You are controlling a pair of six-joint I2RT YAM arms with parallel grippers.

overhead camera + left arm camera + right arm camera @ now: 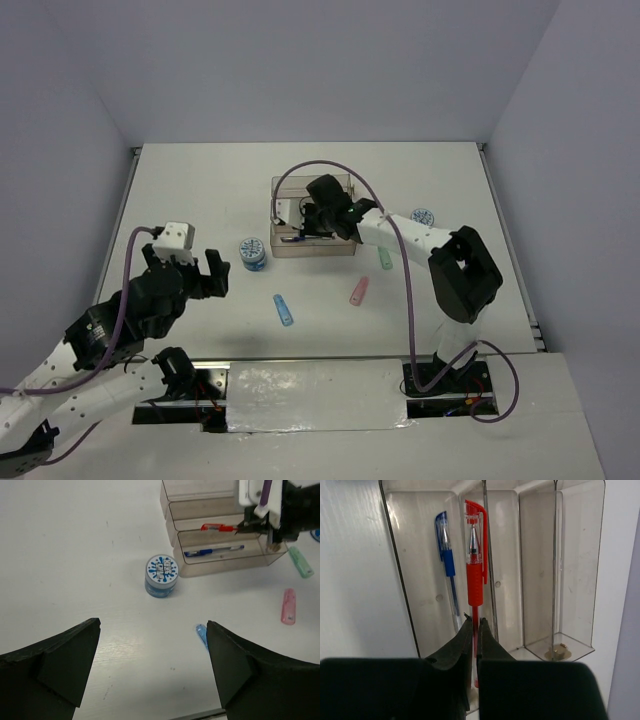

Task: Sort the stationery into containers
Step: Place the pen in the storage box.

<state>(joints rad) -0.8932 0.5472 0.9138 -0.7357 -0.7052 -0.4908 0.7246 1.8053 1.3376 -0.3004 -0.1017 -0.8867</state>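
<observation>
The clear three-tray rack [288, 248] stands mid-table. My right gripper [318, 224] is over it, shut on a red pen [474, 570] held along the wall between two trays [555, 570]. A blue pen [447, 560] lies in the tray beside it, the nearest tray in the left wrist view [212, 551]. My left gripper [190, 270] is open and empty above the table [152, 665]. One blue-white jar [252, 254] sits left of the rack [161, 575]; another [422, 216] sits right of it. Green [385, 258], pink [358, 291] and blue [284, 310] sticks lie in front.
In the left wrist view the blue stick [201, 634] lies just by my right-hand finger, and the pink stick [288, 606] and green stick [301, 562] lie to the right. White walls close in the table on three sides.
</observation>
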